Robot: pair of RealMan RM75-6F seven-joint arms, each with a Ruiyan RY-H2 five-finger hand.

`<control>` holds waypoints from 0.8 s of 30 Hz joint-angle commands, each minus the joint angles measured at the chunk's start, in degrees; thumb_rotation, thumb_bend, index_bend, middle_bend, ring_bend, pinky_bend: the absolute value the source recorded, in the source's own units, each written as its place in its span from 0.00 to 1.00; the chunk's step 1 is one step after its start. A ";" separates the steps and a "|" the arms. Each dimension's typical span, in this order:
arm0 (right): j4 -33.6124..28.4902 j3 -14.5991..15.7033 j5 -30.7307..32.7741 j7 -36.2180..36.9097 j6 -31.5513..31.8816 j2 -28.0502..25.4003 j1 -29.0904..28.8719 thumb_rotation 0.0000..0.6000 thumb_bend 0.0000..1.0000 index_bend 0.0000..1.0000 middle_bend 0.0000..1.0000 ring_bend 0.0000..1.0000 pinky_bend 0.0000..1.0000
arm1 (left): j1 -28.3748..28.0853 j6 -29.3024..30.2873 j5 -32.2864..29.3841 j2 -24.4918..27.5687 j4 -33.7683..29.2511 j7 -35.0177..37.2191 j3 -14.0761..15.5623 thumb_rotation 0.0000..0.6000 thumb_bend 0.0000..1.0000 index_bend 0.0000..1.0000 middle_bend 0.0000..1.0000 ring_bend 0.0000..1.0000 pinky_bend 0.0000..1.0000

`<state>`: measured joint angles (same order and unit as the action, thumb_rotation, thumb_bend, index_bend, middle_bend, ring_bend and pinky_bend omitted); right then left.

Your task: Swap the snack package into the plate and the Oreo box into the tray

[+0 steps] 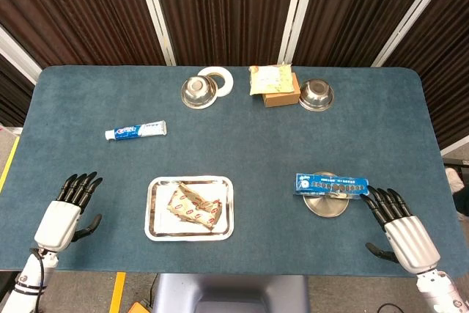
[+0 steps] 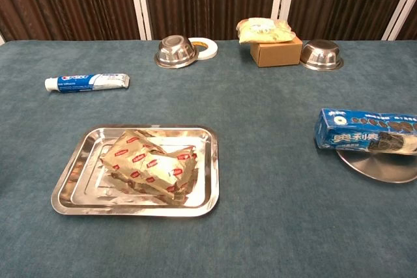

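Observation:
A tan snack package point(image 1: 194, 207) point(image 2: 150, 165) with red labels lies in the steel tray point(image 1: 156, 221) point(image 2: 77, 187) near the table's front. To the right, the blue Oreo box point(image 1: 330, 184) point(image 2: 367, 131) lies across a small round steel plate point(image 1: 327, 206) point(image 2: 384, 167). My left hand point(image 1: 67, 209) hovers over the front left, well left of the tray, fingers apart and empty. At the front right, my right hand point(image 1: 399, 225) has its fingers spread, with fingertips close to the right end of the Oreo box. The chest view shows neither hand.
A toothpaste tube point(image 1: 135, 131) point(image 2: 86, 82) lies at the left. Along the far edge stand a steel bowl point(image 1: 198, 92) point(image 2: 175, 51), a roll of white tape point(image 1: 217, 80) point(image 2: 202, 47), a cardboard box point(image 1: 281, 94) point(image 2: 276, 51) under a yellow packet point(image 1: 270, 78) point(image 2: 264, 30), and another steel bowl point(image 1: 316, 94) point(image 2: 320, 55).

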<state>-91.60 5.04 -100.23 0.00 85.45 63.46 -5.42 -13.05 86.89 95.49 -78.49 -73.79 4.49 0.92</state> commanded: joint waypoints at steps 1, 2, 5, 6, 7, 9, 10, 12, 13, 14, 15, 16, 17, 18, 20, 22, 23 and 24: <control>0.02 -0.03 0.05 0.19 -0.36 -0.03 -0.21 1.00 0.26 0.00 0.00 0.00 0.00 | -0.03 -0.12 0.09 -0.16 -0.05 -0.32 0.07 1.00 0.39 0.00 0.00 0.00 0.05; 0.00 -0.02 0.02 0.36 -0.42 -0.09 -0.25 1.00 0.26 0.00 0.00 0.00 0.00 | -0.07 -0.22 0.13 -0.24 -0.06 -0.46 0.12 1.00 0.39 0.00 0.00 0.00 0.05; -0.08 -0.03 0.06 0.98 -0.45 -0.43 -0.31 1.00 0.26 0.00 0.00 0.00 0.00 | -0.37 -0.66 0.52 -0.58 -0.28 -0.31 0.34 1.00 0.39 0.00 0.00 0.00 0.05; -0.12 -0.13 0.24 1.24 -0.38 -0.56 -0.30 1.00 0.26 0.00 0.00 0.00 0.00 | -0.57 -0.86 0.91 -0.85 -0.43 -0.06 0.56 1.00 0.39 0.00 0.00 0.00 0.06; -0.10 -0.23 0.39 1.39 -0.37 -0.66 -0.31 1.00 0.26 0.00 0.00 0.00 0.00 | -0.94 -0.98 1.71 -1.20 -0.56 0.06 0.82 1.00 0.39 0.00 0.00 0.00 0.06; -0.15 -0.31 0.51 1.83 -0.36 -0.81 -0.34 1.00 0.26 0.00 0.00 0.00 0.00 | -1.86 -1.08 3.33 -2.07 -0.83 0.15 1.05 1.00 0.39 0.00 0.00 0.00 0.06; -0.14 -0.33 0.51 2.00 -0.40 -0.87 -0.39 1.00 0.26 0.00 0.00 0.00 0.00 | -2.54 -1.30 4.26 -2.60 -0.98 0.25 1.13 1.00 0.39 0.00 0.00 0.00 0.06; -0.12 -0.26 0.41 2.32 -0.60 -1.01 -0.51 1.00 0.26 0.00 0.00 0.00 0.00 | -4.56 -2.66 6.16 -3.90 -1.75 0.41 1.16 1.00 0.39 0.00 0.00 0.00 0.06; -0.14 -0.20 0.36 2.43 -0.73 -1.08 -0.56 1.00 0.26 0.00 0.00 0.00 0.00 | -5.60 -3.76 6.69 -4.46 -2.16 0.50 1.13 1.00 0.39 0.00 0.00 0.00 0.07; -0.20 -0.11 0.24 2.64 -0.82 -1.18 -0.62 1.00 0.26 0.00 0.00 0.00 0.00 | -7.12 -5.67 7.12 -5.23 -2.77 0.60 1.01 1.00 0.39 0.00 0.00 0.00 0.07; -0.28 -0.04 0.13 2.87 -0.82 -1.28 -0.63 1.00 0.26 0.00 0.00 0.00 0.00 | -8.31 -7.39 7.15 -5.87 -3.18 0.55 0.82 1.00 0.39 0.00 0.00 0.00 0.07; -0.36 0.04 -0.03 3.14 -0.74 -1.38 -0.62 1.00 0.26 0.00 0.00 0.00 0.00 | -9.50 -9.42 6.94 -6.49 -3.56 0.24 0.64 1.00 0.38 0.00 0.00 0.00 0.07; -0.44 0.15 -0.25 3.46 -0.54 -1.55 -0.56 1.00 0.26 0.00 0.00 0.00 0.00 | -11.01 -12.07 6.57 -7.35 -4.01 -0.50 0.37 1.00 0.38 0.00 0.00 0.00 0.07; -0.46 0.24 -0.44 3.65 -0.37 -1.69 -0.50 1.00 0.26 0.00 0.00 0.00 0.00 | -12.04 -13.78 6.28 -8.11 -4.14 -1.12 0.09 1.00 0.37 0.00 0.00 0.00 0.07; -0.57 0.38 -0.68 4.23 -0.15 -2.02 -0.44 1.00 0.26 0.00 0.00 0.00 0.00 | -13.76 -17.02 5.28 -9.63 -3.97 -2.61 -0.47 1.00 0.36 0.00 0.00 0.00 0.07; -0.59 0.27 -0.58 4.92 0.09 -2.30 -0.43 1.00 0.26 0.00 0.00 0.00 0.00 | -15.25 -20.00 4.07 -11.30 -3.62 -4.01 -0.89 1.00 0.36 0.00 0.00 0.00 0.07; -0.56 0.19 -0.35 5.12 0.02 -2.39 -0.45 1.00 0.26 0.00 0.00 0.00 0.00 | -16.01 -21.26 3.58 -12.08 -3.63 -4.62 -1.11 1.00 0.36 0.00 0.00 0.00 0.07; -0.56 0.14 -0.20 5.30 -0.06 -2.45 -0.48 1.00 0.26 0.00 0.00 0.00 0.00 | -16.54 -22.01 3.34 -12.66 -3.52 -4.88 -1.22 1.00 0.36 0.00 0.00 0.00 0.07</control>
<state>-92.17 5.24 -100.55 5.17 85.43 61.10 -5.88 -27.29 67.72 100.15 -88.88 -77.25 1.37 0.46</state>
